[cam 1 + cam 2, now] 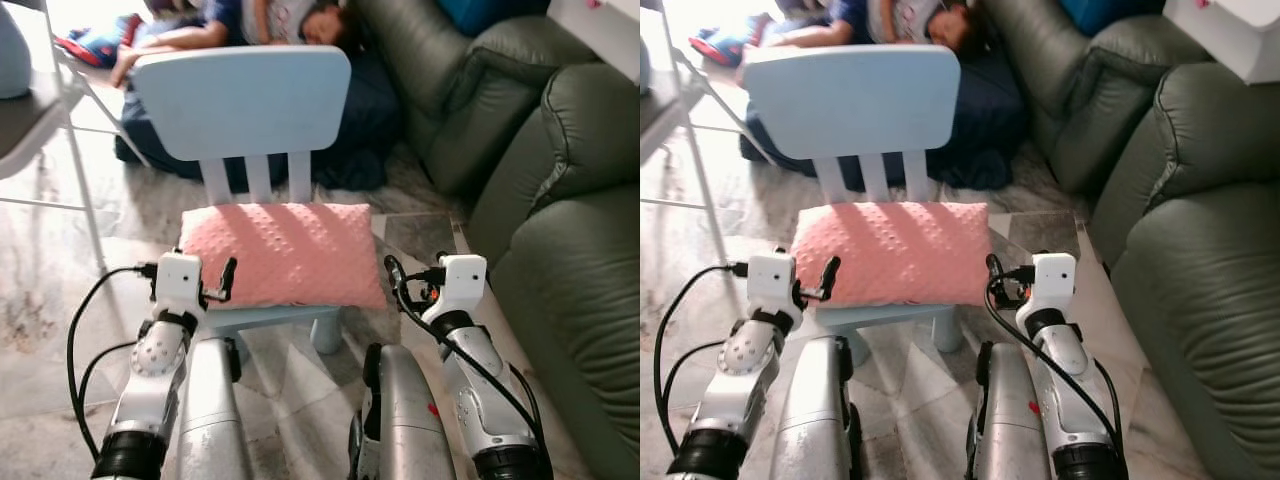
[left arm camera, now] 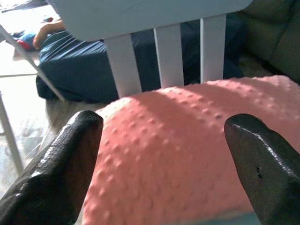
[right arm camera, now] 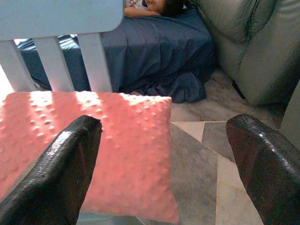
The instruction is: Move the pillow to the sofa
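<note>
Presently one pink pillow (image 1: 282, 252) lies flat on the seat of one pale blue chair (image 1: 243, 100), just ahead of and between both grippers. Left gripper (image 2: 159, 154) and right gripper (image 3: 161, 154) are spread wide, holding nothing. One green sofa (image 1: 570, 200) stands beyond the right gripper.

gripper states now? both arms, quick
Left gripper: open, empty, fingers at the near left corner of the pink pillow.
Right gripper: open, empty, at the pillow's near right corner.
</note>
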Available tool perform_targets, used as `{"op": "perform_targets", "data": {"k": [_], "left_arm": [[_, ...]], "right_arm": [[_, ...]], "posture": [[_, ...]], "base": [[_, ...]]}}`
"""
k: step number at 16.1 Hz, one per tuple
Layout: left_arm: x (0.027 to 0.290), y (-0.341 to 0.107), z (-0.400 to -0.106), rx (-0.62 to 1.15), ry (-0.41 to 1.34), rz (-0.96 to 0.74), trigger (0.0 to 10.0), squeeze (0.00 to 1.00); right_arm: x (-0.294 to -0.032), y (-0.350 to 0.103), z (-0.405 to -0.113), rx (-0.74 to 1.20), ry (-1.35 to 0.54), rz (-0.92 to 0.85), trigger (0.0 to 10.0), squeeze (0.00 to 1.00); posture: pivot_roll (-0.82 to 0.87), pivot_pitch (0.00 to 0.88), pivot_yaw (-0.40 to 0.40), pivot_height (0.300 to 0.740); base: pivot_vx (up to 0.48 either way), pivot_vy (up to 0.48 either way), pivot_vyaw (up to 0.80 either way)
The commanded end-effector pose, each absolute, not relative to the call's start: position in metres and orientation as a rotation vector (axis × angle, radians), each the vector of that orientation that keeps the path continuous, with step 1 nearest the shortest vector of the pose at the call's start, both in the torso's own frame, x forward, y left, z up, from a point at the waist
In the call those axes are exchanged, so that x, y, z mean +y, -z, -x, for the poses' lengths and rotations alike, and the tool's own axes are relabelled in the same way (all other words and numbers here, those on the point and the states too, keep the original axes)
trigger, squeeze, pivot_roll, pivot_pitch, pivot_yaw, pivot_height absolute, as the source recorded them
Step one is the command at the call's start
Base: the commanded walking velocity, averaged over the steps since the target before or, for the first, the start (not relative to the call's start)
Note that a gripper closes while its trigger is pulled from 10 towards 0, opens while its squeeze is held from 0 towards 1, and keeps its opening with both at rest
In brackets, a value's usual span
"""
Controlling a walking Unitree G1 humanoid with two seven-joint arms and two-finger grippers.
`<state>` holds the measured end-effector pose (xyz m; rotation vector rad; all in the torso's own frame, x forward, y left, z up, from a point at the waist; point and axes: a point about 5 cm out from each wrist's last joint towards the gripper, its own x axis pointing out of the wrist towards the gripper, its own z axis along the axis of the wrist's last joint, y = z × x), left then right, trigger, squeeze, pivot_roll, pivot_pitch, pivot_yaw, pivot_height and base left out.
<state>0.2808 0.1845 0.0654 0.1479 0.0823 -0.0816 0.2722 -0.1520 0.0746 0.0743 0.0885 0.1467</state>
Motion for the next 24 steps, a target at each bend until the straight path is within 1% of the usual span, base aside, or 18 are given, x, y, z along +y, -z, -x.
{"op": "perform_targets", "data": {"k": [1,4,12,18,20,24], "left_arm": [[0.1859,-0.059,-0.2767,0.106,0.082,-0.155,10.0,0.0],[0.1846,-0.0585,-0.2763,0.107,0.084,-0.154,10.0,0.0],[0.1813,-0.058,-0.2761,0.106,0.105,-0.15,10.0,0.0],[0.1803,-0.0569,-0.2753,0.11,0.103,-0.139,10.0,0.0],[0.1806,-0.0567,-0.2749,0.113,0.099,-0.144,10.0,0.0],[0.1796,-0.0551,-0.2739,0.118,0.096,-0.148,10.0,0.0]], "right_arm": [[-0.1541,-0.0739,-0.2721,0.087,-0.149,-0.067,10.0,0.0],[-0.1539,-0.0751,-0.2737,0.081,-0.152,-0.075,10.0,0.0],[-0.1528,-0.0744,-0.2714,0.085,-0.163,-0.077,10.0,0.0],[-0.1507,-0.0751,-0.2714,0.084,-0.182,-0.077,10.0,0.0],[-0.1498,-0.0751,-0.2715,0.085,-0.187,-0.078,10.0,0.0],[-0.1488,-0.0743,-0.2706,0.088,-0.192,-0.097,10.0,0.0]], "posture": [[-0.03,0.168,-0.06,0.575],[-0.03,0.168,-0.06,0.604],[-0.04,0.173,-0.06,0.604],[-0.03,0.176,-0.065,0.67],[-0.03,0.178,-0.066,0.674],[-0.04,0.181,-0.066,0.674]], "base": [[0.0,0.0,0.0],[0.0,0.0,0.0],[0.0,0.0,0.0],[0.0,0.0,0.46],[0.0,0.0,0.53],[0.0,0.0,0.0]]}}
